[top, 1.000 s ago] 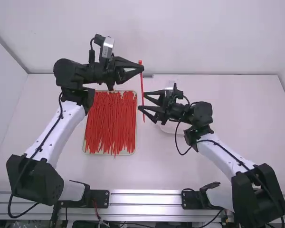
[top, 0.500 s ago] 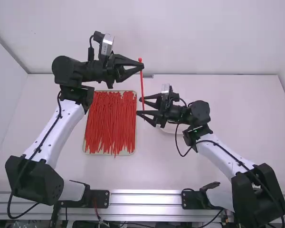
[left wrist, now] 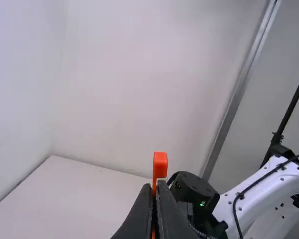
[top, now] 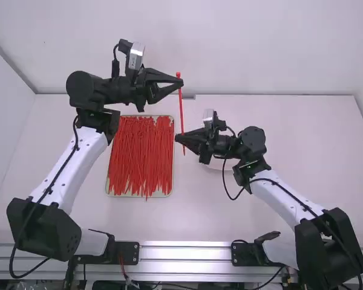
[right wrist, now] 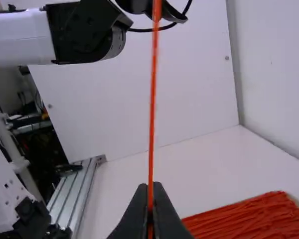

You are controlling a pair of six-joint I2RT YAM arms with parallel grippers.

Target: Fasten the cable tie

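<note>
Tie (top: 181,112): held upright and straight, off the table, just past the far right corner of the tray (top: 172,169) of spare ties (top: 140,156).

Left gripper (top: 178,84): clamped on the tie just under its head, above that corner. Right gripper (top: 180,139): pinched on the tail end, just right of the tray.

Progress: early. The tie is lifted and secured at both ends. No loop is formed and the tail is not through the head; the left gripper has yet to let go, leaving the tie to the right.

Not determinable: the tail tip beyond the right fingers, and which way the head's slot faces
</note>
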